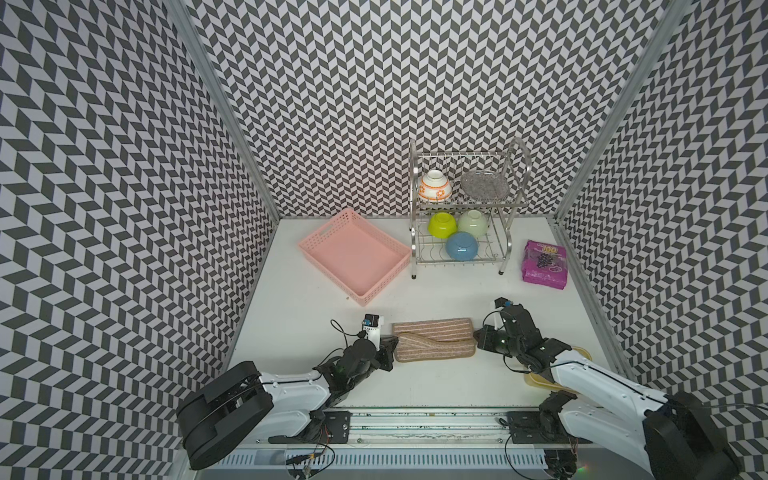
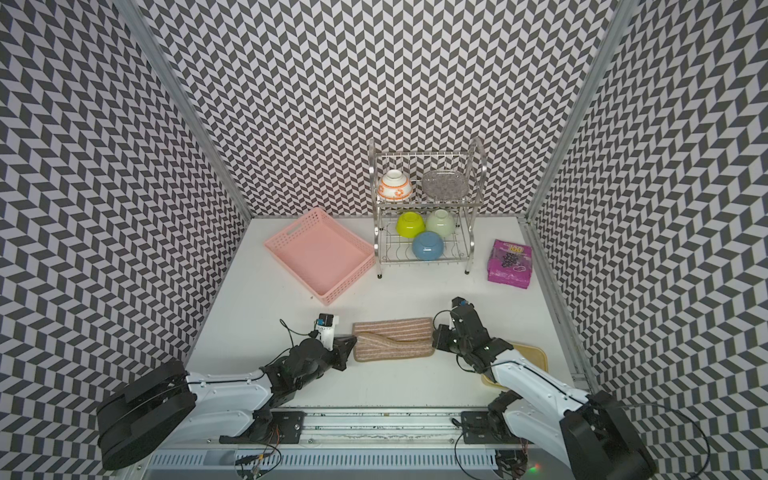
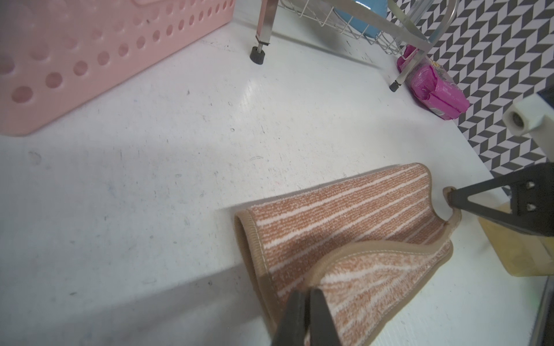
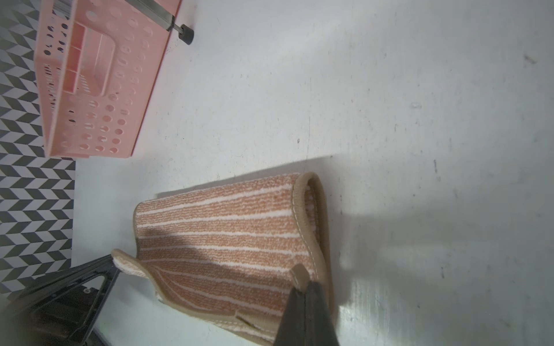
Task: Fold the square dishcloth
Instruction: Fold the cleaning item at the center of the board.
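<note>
Scuffed white tabletop [image 1: 415,374], chevron walls [image 1: 374,104], square dishcloth [image 1: 434,340] folded in front of pink basket [image 1: 384,280], right pincer [image 4: 305,292] clamping its hem, left pincer [image 3: 308,295] grip unclear

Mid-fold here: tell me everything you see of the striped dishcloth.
The dishcloth is soft terry-like cloth, brownish-pink with thin cream stripes and tan stitched edging. It lies on the white table, doubled over into a long band, the top layer's edge wavy and not aligned. The right gripper is shut on its looped corner; the left gripper touches the opposite edging, grip unclear.
</note>
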Controlling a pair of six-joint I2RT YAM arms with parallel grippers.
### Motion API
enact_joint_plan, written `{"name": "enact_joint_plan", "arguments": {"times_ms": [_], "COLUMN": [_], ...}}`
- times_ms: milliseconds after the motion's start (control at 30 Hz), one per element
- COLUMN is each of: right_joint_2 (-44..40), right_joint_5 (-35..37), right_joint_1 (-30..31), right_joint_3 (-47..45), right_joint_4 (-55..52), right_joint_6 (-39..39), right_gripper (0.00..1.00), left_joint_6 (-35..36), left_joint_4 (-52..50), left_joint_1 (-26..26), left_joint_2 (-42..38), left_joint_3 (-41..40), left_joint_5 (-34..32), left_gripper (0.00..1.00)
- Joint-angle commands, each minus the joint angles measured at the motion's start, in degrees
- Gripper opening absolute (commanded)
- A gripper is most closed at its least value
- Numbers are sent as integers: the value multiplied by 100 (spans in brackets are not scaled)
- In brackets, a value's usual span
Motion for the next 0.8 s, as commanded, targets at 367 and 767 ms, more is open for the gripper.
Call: {"name": "enact_joint_plan", "arguments": {"times_ms": [367, 767], "right_joint_2": [-396, -527], "right_joint_5": [99, -95], "right_joint_1": [107, 173], "right_joint_3": [-78, 36], "right_joint_4": [-135, -430], "right_joint_6": [173, 457], "right_gripper": [26, 40], "left_joint_6": [-799, -1773], "left_joint_4": [-1215, -2392], "left_joint_1": [-147, -154], "left_joint_2": [-1178, -1652], "left_joint_3": [-161, 49], "left_joint_5": [193, 616], "left_gripper": [62, 58]}}
